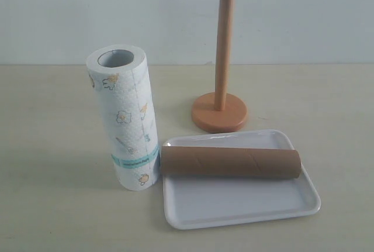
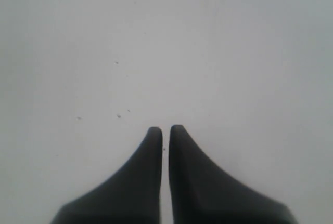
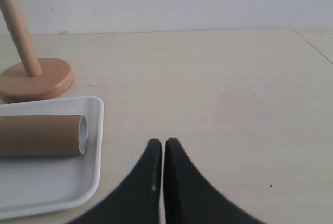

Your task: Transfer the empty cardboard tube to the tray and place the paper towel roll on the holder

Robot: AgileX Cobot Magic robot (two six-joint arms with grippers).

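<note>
The empty cardboard tube (image 1: 231, 162) (image 3: 41, 135) lies on its side across the white tray (image 1: 245, 205) (image 3: 57, 187). Its left end touches the paper towel roll (image 1: 125, 117), which stands upright on the table just left of the tray. Behind the tray stands the wooden holder (image 1: 220, 109) (image 3: 34, 76), its pole bare. My right gripper (image 3: 164, 142) is shut and holds nothing, over bare table beside the tray's open-tube end. My left gripper (image 2: 165, 129) is shut with nothing in it, facing a plain pale surface. Neither gripper shows in the exterior view.
A pale wall runs behind the beige table (image 1: 52, 147). The holder's pole rises out of the top of the exterior view. A table edge or seam (image 3: 315, 44) shows at the far corner in the right wrist view.
</note>
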